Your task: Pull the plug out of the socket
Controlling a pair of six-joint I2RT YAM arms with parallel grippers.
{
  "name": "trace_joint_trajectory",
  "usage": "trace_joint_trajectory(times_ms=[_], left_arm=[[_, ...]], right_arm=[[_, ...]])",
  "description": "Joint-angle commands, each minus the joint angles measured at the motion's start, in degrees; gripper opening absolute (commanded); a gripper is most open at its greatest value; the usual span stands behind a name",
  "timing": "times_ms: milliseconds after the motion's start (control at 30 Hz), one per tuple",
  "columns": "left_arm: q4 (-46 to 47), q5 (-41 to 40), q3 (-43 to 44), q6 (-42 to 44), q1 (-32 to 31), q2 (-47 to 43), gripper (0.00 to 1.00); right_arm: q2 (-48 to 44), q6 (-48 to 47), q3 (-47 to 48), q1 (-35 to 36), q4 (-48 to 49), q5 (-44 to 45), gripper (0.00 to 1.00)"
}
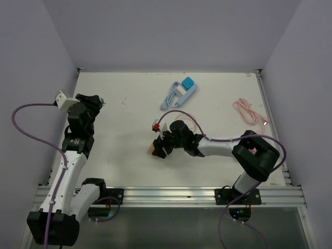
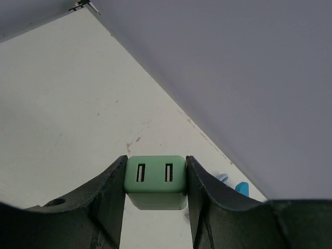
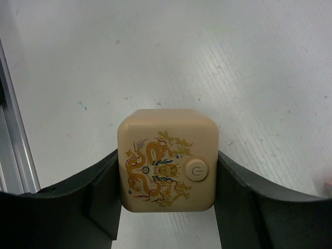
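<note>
My left pincer [image 2: 155, 167] is clamped on the green plug [image 2: 155, 181] by its two flat sides, slotted face outward, held well apart from the socket; so I judge the pull done. My right pincer [image 3: 167, 155] is clamped on the beige socket cube [image 3: 167, 171], low near the table [image 3: 155, 52]; that grip, I reckon, anchors it against the pull.

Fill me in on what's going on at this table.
Two robot arms each hold one piece. The left gripper is clamped on a green plug with two slots in its face, over the left side of the table. The right gripper holds a beige cube socket with a dragon print and power button, near the middle. The pieces are well apart, so the plug is already off the socket.
</note>
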Motion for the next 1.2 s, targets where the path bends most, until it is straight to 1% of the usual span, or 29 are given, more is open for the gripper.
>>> trace_joint_trajectory(times_ms=[0, 33, 67, 133, 167, 267, 333, 433, 467, 533, 600, 633, 700, 733, 800, 833, 900, 933, 967, 1033, 1167], left_arm=[[3.79, 2.52, 0.20, 2.64, 0.09, 1.71, 0.00], [5.70, 4.11, -0.15, 3.34, 0.09, 2.24, 0.00], [5.72, 7.17, -0.68, 3.70, 0.09, 2.77, 0.00], [5.72, 10.78, -1.30, 4.40, 0.09, 4.35, 0.00], [5.72, 14.20, -2.00, 4.67, 0.00, 5.57, 0.00], [6.51, 19.05, -3.67, 5.20, -0.96, 7.86, 0.00], [6.51, 18.80, -4.55, 5.90, -2.63, 9.18, 0.00], [6.60, 15.73, -4.29, 6.95, -8.86, 12.43, 0.00], [6.77, 15.46, -4.29, 7.04, -11.92, 14.70, 0.00], [7.56, 15.98, -3.50, 7.04, -15.10, 17.09, 0.00], [7.65, 15.73, -2.62, 6.96, -17.13, 21.39, 0.00], [7.48, 15.38, -1.40, 6.87, -19.23, 22.97, 0.00], [7.30, 14.93, -0.34, 6.08, -21.44, 27.54, 0.00], [7.74, 14.67, 0.97, 5.82, -23.71, 29.12, 0.01], [7.31, 14.32, 3.08, 5.46, -26.09, 34.31, 0.03], [6.69, 14.32, 5.53, 5.46, -28.28, 35.98, 0.04], [5.29, 13.79, 8.35, 5.29, -30.49, 41.25, 0.05], [2.15, 13.44, 11.33, 5.02, -32.33, 42.92, 0.06], [0.99, 13.44, 12.75, 4.93, -33.04, 46.16, 0.07], [-1.47, 13.44, 15.99, 4.93, -34.88, 48.90, 0.10], [-2.98, 13.35, 17.77, 4.50, -36.48, 52.51, 0.18]], right_arm=[[-4.53, 0.05, -0.10, -0.16, 3.31, -0.14, 0.00], [-5.32, 0.22, -0.71, -0.16, 3.57, 0.47, 0.00], [-6.98, 0.57, -1.15, -0.16, 3.84, 0.92, 0.00], [-8.92, 0.84, -2.38, -0.24, 4.63, 2.58, 0.00], [-10.76, 1.10, -2.65, -0.24, 4.63, 3.20, 0.00], [-13.49, 1.89, -4.23, -0.51, 5.16, 6.61, 0.00], [-16.39, 2.42, -5.63, -0.86, 5.68, 8.55, 0.00], [-20.09, 3.56, -7.30, -1.56, 5.51, 12.77, 0.00], [-20.97, 4.26, -7.57, -1.74, 5.16, 15.22, 0.00], [-24.12, 4.79, -8.53, -1.91, 3.93, 17.43, 0.00], [-26.32, 5.76, -9.24, -2.18, 2.36, 21.46, 0.00], [-28.42, 6.11, -10.02, -2.18, 1.82, 22.88, 0.00], [-30.28, 6.55, -11.08, -2.44, 0.42, 26.91, 0.00], [-31.33, 6.90, -12.39, -2.44, 0.24, 28.15, 0.00], [-34.24, 7.87, -13.98, -2.53, 0.15, 30.61, 0.00], [-35.12, 8.22, -15.47, -2.53, 0.15, 32.19, 0.00], [-37.05, 8.84, -16.53, -2.88, -0.46, 32.91, 0.00], [-37.49, 9.01, -17.06, -2.88, -0.99, 33.26, 0.00], [-38.19, 9.10, -17.15, -2.97, -1.34, 33.52, 0.00], [-38.81, 9.45, -18.02, -3.06, -1.87, 33.88, 0.00], [-39.34, 10.07, -19.08, -3.23, -1.44, 33.97, 0.00]])
